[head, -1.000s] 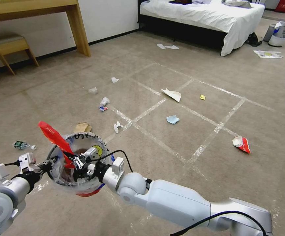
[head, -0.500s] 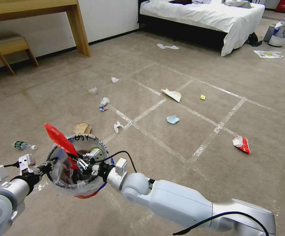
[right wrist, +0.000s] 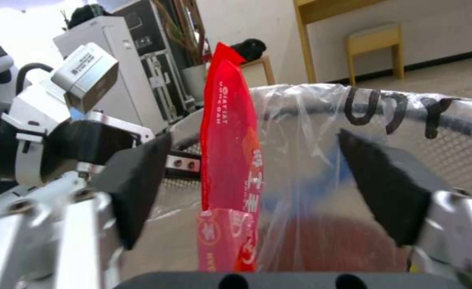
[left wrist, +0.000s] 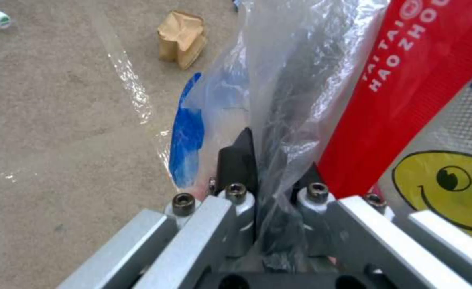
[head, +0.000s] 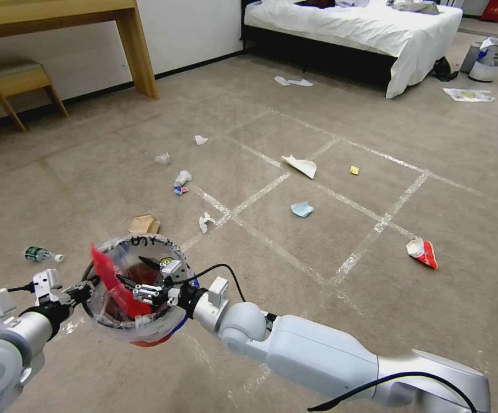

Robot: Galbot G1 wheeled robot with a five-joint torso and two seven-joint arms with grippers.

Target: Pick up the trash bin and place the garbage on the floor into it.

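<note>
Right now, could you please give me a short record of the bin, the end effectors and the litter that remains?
bin: grey mesh bin held off the floor, clear liner
left end effector: shut on bin rim
right end effector: open, over the bin mouth
wrapper: red strip standing in the bin, free of the fingers
litter on floor: bottle, paper bag, blue tissue, red-white packet

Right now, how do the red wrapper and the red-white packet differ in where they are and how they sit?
The red wrapper stands upright inside the trash bin, leaning on its bag-lined wall; the red-white packet lies on the floor, apart from the bin. The wrapper is a long narrow strip; the packet is short and crumpled. The open right pincer is by the wrapper, while nothing touches the packet. Both are mostly red.
</note>
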